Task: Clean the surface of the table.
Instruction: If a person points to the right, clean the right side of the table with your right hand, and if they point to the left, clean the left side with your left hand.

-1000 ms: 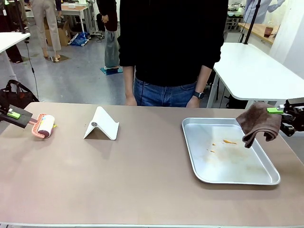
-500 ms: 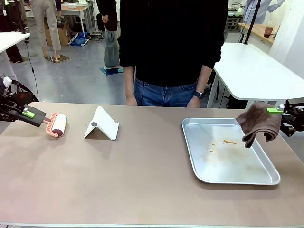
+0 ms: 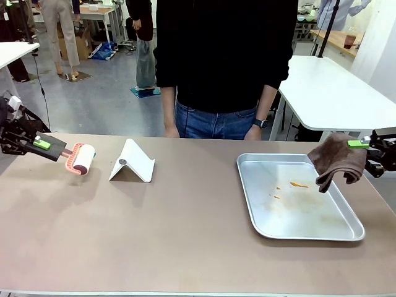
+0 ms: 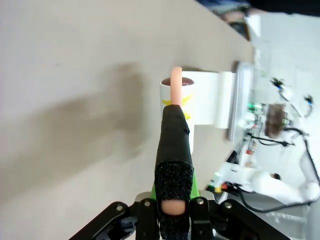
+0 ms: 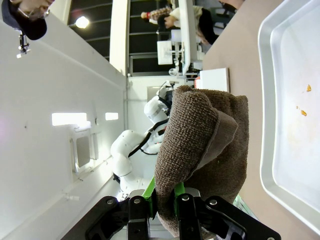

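Observation:
The taupe-brown table [image 3: 173,235] spans the front view. My left gripper [image 3: 43,144] hangs above the table's far left, shut on the black-wrapped handle of a lint roller [image 3: 81,158] with a pink frame and white roll. The left wrist view looks along that handle [image 4: 173,145] to the roll [image 4: 176,95]. At the far right, my right gripper [image 3: 362,145] is shut on a brown cloth [image 3: 337,161], which hangs over the right rim of the silver tray. In the right wrist view the cloth [image 5: 200,145] bunches between the fingers.
A silver metal tray [image 3: 253,204] with a few orange crumbs [image 3: 299,184] lies on the table's right half. A white folded stand [image 3: 132,162] sits at the back left. A person in a black top [image 3: 223,55] stands at the far edge, hands down.
My left gripper has carried the lint roller to the right and slightly up, toward the white stand. The right gripper and the cloth have stayed where they were.

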Robot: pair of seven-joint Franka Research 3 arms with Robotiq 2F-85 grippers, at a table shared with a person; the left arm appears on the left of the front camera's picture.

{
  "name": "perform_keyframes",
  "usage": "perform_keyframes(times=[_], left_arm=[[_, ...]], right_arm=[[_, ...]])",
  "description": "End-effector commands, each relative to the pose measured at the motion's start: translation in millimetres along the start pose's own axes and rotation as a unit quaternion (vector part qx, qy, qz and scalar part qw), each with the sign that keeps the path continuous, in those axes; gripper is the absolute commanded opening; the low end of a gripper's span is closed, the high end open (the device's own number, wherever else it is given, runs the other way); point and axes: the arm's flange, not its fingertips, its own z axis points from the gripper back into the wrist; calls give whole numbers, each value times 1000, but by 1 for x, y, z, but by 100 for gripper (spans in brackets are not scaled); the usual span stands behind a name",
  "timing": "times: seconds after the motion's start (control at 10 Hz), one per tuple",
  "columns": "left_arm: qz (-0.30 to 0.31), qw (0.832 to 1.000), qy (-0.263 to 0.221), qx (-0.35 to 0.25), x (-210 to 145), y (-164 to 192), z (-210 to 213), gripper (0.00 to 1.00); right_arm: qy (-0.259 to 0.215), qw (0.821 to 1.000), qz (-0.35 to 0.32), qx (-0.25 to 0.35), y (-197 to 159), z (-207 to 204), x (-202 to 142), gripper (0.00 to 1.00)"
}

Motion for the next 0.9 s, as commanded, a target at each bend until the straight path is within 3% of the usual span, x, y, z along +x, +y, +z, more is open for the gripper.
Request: perform_keyframes(times=[0.0,0.4,0.6,0.8], left_arm=[[-34,998,-14,-60,-29,-19,29,22],[-31,998,3,-57,-94,-26,97,22],[-14,997,11,-72,-133,-12,134,22],[11,995,-12,-98,-162,9,149,22]], right_arm=[[2,1000,-6,6,6,2,-1,0],[2,1000,-6,6,6,2,-1,0],[2,1000,-6,6,6,2,-1,0],[2,1000,-6,6,6,2,-1,0]])
